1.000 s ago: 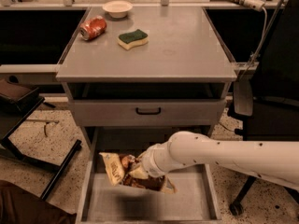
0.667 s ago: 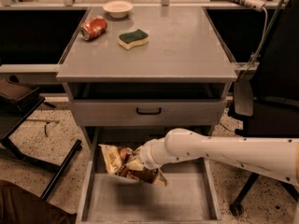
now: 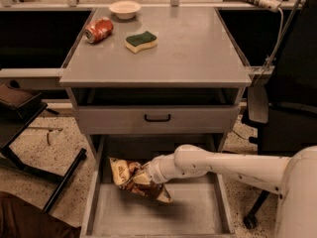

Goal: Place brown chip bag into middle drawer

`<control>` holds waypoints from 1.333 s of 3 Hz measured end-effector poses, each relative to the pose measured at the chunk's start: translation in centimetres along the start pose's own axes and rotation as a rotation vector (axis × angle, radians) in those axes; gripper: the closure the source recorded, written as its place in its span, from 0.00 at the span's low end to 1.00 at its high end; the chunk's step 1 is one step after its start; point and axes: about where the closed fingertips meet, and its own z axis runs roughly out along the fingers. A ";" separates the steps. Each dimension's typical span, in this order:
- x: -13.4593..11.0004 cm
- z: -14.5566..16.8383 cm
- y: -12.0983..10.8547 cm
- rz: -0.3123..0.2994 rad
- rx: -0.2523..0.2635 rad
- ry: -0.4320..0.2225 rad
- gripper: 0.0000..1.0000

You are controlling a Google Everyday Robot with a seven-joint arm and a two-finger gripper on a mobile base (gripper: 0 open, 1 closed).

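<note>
The gripper point(image 3: 148, 176) is low in the frame, a bit left of the middle. It is pinched shut on the brown chip bag point(image 3: 128, 175). We see the bag hanging tilted above the bare floor of the open middle drawer point(image 3: 198, 213), over its left part. The bag's upper end points to the left and its lower end dips to the right.

We think the bag is light, soft and crinkly. Its skin is shiny, so it may slip. The chips inside can break, so a hard squeeze is bad. We think a pale flat end is the best place to hold it.

The bag is clearly lower than a second ago. The bag is over nearly the same spot, and its right end looks lower now. The red can point(image 3: 99, 29) and the sponge point(image 3: 141, 40) up top have not moved.
</note>
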 end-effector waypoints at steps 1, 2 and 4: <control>2.5 1.5 -1.0 0.059 -0.033 -0.010 1.00; 2.7 1.7 -1.0 0.065 -0.038 -0.011 0.81; 2.7 1.7 -1.0 0.065 -0.038 -0.011 0.35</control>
